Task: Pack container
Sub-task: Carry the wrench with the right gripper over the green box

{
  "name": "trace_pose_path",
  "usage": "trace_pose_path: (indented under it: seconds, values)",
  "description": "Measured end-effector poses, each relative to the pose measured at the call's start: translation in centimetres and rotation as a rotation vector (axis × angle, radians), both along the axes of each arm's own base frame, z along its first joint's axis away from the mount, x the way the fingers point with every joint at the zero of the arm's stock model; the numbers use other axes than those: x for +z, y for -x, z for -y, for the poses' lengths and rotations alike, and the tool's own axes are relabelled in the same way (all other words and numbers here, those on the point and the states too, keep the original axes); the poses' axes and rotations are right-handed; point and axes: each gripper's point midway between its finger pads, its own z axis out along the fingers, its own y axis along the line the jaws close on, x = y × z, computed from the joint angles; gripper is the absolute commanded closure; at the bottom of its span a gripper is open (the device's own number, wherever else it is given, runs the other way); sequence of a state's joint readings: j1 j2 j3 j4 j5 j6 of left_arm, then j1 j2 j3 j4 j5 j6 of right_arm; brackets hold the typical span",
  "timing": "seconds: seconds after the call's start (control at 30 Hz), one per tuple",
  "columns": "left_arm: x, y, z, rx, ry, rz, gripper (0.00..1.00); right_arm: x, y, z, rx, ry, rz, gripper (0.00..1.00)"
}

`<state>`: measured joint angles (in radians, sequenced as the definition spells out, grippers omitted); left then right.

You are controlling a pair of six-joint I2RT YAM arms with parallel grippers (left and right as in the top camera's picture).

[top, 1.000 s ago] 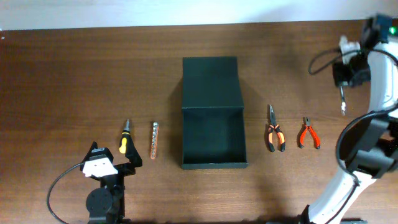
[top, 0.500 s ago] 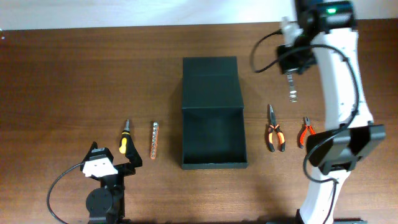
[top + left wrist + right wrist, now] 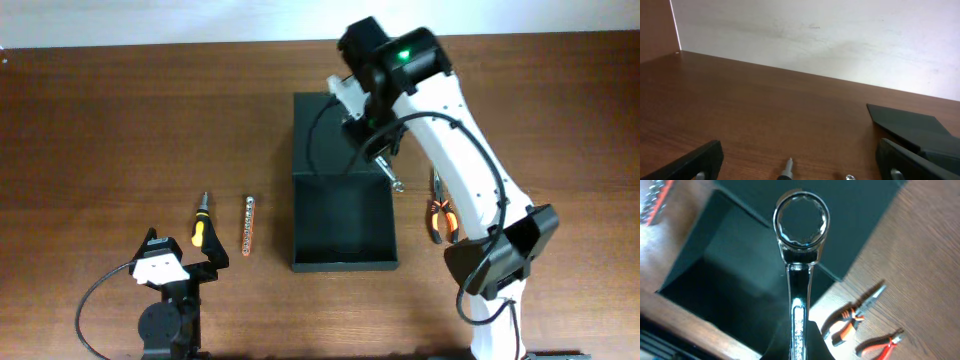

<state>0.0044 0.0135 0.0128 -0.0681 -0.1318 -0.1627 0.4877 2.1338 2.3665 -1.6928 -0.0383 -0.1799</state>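
The container [image 3: 343,266], a dark green-black box, stands open at the table's middle with its flap lid [image 3: 338,130] laid back. My right gripper [image 3: 372,140] is shut on a shiny ring wrench [image 3: 390,175] and holds it above the box's right rear corner. In the right wrist view the wrench [image 3: 800,240] points out from my right gripper [image 3: 799,345] over the open container [image 3: 730,280]. My left gripper [image 3: 185,255] is open and empty at the front left. In the left wrist view my left gripper [image 3: 800,170] straddles a screwdriver tip [image 3: 786,170].
A yellow-black screwdriver [image 3: 199,228] and a strip of bits [image 3: 248,226] lie left of the box. Orange long-nose pliers [image 3: 441,215] lie right of it. The right wrist view shows these pliers [image 3: 852,317] and smaller red cutters [image 3: 882,344].
My right arm has swung from the far right edge leftward with the wrench, ending above the container's right rear corner. The left arm has not moved.
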Motion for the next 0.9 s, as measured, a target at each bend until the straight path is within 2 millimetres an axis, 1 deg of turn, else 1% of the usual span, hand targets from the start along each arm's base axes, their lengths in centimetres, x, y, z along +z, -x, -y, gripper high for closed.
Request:
trace_pose_path:
  seconds: [0.1,0.13,0.2,0.3,0.37,0.47,0.5,0.53,0.7,0.77,0.9]
  values:
    - [0.0,0.0,0.0,0.000,0.000,0.000,0.01,0.0,0.7,-1.1,0.039,-0.009,-0.004,0.94]
    - [0.0,0.0,0.0,0.000,0.000,0.000,0.01,0.0,0.8,-1.5,0.052,-0.010,-0.005,0.92]
    - [0.0,0.0,0.0,0.000,0.000,0.000,0.01,0.0,1.3,-2.2,0.092,-0.010,-0.005,0.91]
    - [0.0,0.0,0.0,0.000,0.000,0.000,0.01,-0.5,2.3,-3.2,0.142,0.001,-0.022,0.91]
    - [0.0,0.0,0.0,0.000,0.000,0.000,0.01,-1.4,2.9,-3.5,0.165,0.016,-0.048,0.90]
    - [0.0,0.0,0.0,0.000,0.000,0.000,0.01,-3.4,3.6,-3.7,0.181,0.041,-0.092,0.91]
    - [0.0,0.0,0.0,0.000,0.000,0.000,0.01,-4.0,3.8,-3.6,0.184,0.049,-0.106,0.91]
    - [0.0,0.0,0.0,0.000,0.000,0.000,0.01,-5.3,4.2,-3.3,0.185,0.067,-0.137,0.91]
    - [0.0,0.0,0.0,0.000,0.000,0.000,0.01,-8.7,4.8,-2.9,0.185,0.095,-0.187,0.91]
    - [0.0,0.0,0.0,0.000,0.000,0.000,0.01,-9.8,5.0,-2.8,0.185,0.101,-0.199,0.91]
    - [0.0,0.0,0.0,0.000,0.000,0.000,0.01,-11.0,5.2,-2.7,0.185,0.106,-0.207,0.91]
